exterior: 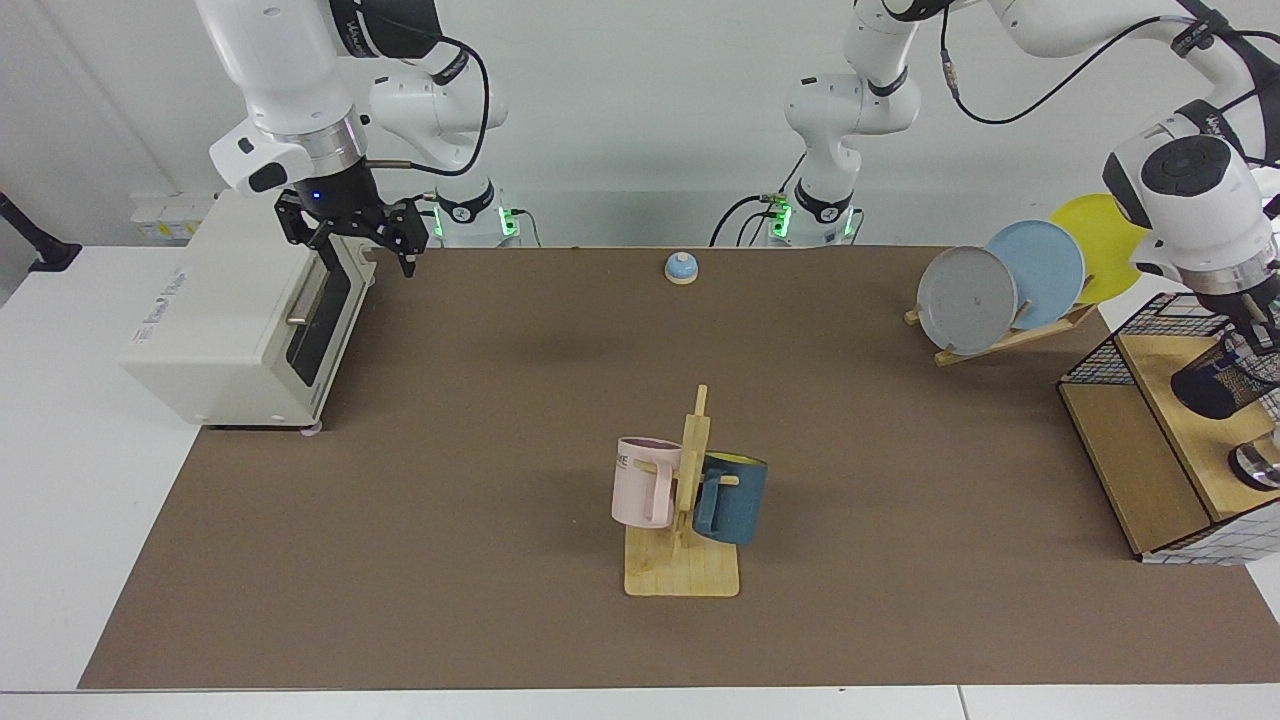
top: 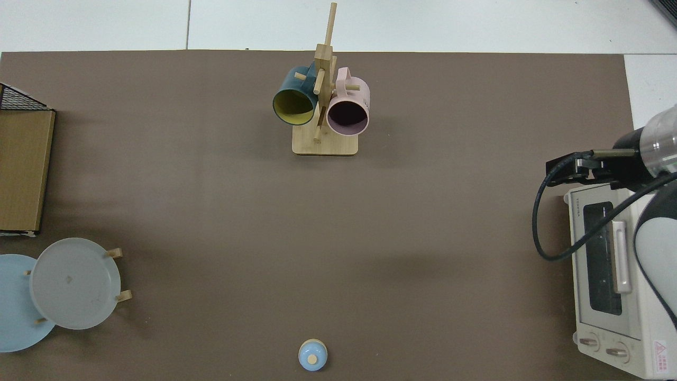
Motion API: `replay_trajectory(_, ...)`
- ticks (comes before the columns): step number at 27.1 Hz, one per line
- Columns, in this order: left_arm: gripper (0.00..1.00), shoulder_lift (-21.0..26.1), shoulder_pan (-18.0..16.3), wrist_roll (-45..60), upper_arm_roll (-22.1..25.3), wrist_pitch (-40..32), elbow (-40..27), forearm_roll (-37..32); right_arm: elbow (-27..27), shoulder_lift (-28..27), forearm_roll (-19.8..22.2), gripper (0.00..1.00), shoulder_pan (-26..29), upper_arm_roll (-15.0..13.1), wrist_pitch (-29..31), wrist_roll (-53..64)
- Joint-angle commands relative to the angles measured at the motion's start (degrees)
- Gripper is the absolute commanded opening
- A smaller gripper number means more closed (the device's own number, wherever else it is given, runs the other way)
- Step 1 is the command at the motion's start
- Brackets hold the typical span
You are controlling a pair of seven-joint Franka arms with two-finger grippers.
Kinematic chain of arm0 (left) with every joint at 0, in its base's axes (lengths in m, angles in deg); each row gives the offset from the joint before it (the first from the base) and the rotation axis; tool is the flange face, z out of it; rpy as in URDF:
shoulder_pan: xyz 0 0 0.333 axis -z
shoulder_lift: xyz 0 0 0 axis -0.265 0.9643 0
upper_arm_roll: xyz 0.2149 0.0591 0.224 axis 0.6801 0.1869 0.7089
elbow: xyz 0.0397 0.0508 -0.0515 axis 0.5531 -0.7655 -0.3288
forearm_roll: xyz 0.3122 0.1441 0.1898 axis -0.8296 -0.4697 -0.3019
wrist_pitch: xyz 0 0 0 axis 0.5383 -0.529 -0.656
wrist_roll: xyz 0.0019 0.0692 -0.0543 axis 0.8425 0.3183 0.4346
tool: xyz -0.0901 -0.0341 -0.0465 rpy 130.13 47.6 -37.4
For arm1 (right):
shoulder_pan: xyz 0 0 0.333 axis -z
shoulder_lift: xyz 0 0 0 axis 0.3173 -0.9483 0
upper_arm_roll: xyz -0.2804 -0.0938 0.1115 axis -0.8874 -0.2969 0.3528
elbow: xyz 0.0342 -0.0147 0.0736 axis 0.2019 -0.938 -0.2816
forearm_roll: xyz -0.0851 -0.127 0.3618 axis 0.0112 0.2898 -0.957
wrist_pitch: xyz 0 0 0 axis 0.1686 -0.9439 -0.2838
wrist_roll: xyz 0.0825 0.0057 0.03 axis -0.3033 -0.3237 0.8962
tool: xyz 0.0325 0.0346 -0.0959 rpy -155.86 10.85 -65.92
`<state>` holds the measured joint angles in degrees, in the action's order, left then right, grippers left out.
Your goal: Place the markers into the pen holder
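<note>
Can't tell if the left gripper (exterior: 1262, 330) is pinching anything; it hangs right over the pen holder (exterior: 1213, 385) on the shelf box (exterior: 1140, 450), presumably lined up to drop the marker, which I can't spot. Right gripper (exterior: 352, 232) waits empty, jaws apart, above the toaster oven (exterior: 230, 330).

The toaster oven (top: 613, 275) carries the brand "TOSHIBA" in small letters along its door frame in the top view, at the twelve o'clock end of the glass. A red warning triangle sticker (top: 659, 347) sits near its five o'clock corner, with fine print too small to read. In the facing view, grey lettering on the oven's top (exterior: 165, 300) cannot be made out. The pink mug (exterior: 645, 480) shows dark letters near its rim, only partly visible, perhaps "WE".
</note>
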<state>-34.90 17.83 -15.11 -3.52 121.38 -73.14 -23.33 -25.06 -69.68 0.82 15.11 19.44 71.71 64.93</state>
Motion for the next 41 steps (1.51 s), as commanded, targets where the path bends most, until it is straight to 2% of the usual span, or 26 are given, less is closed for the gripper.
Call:
replay_trajectory(1, 0.12, -0.3, -0.2, 1.0, 0.3, 1.2, -1.0, -1.5, 0.5, 0.0, -0.2, 1.00, 0.2, 0.4, -0.9, -0.9)
replay_trajectory(4, 0.26, -0.2, -0.2, 1.0, 0.3, 1.0, -0.7, -1.2, 0.5, 0.0, -0.2, 1.00, 0.2, 0.4, -0.9, -0.9)
replay_trajectory(6, 0.49, -0.2, -0.2, 1.1, 0.3, 1.2, -0.7, -0.7, 0.5, 0.0, -0.2, 1.00, 0.2, 0.4, -0.9, -0.9)
replay_trajectory(7, 0.56, -0.2, -0.2, 1.0, 0.3, 1.2, -0.7, -0.7, 0.5, 0.0, -0.2, 1.00, 0.2, 0.4, -0.9, -0.9)
replay_trajectory(10, 0.71, -0.3, -0.2, 0.8, 0.3, 1.3, -0.5, -0.6, 0.5, 0.0, -0.2, 1.00, 0.2, 0.4, -0.9, -0.9)
replay_trajectory(12, 0.78, -0.3, -0.2, 0.6, 0.3, 1.2, -0.3, -0.6, 0.5, 0.0, -0.2, 1.00, 0.2, 0.4, -0.9, -0.9)
replay_trajectory(14, 0.91, -0.3, -0.2, 0.5, 0.3, 1.0, 0.0, -0.5, 0.5, 0.0, -0.2, 1.00, 0.2, 0.4, -0.9, -0.9)
replay_trajectory(20, 0.99, -0.3, -0.2, 0.5, 0.4, 1.0, 0.4, -0.4, 0.5, 0.0, -0.2, 1.00, 0.2, 0.4, -0.9, -0.9)
replay_trajectory(33, 0.99, -0.7, -0.2, 0.4, 1.0, 0.9, 2.0, -0.4, 0.5, 0.0, -0.2, 1.00, 0.2, 0.4, -0.9, -0.9)
replay_trajectory(41, 0.99, -1.2, -0.1, -2.1, 0.7, -2.3, 6.5, 6.4, 0.5, 0.0, -0.2, 1.00, 0.2, 0.4, -0.9, -0.9)
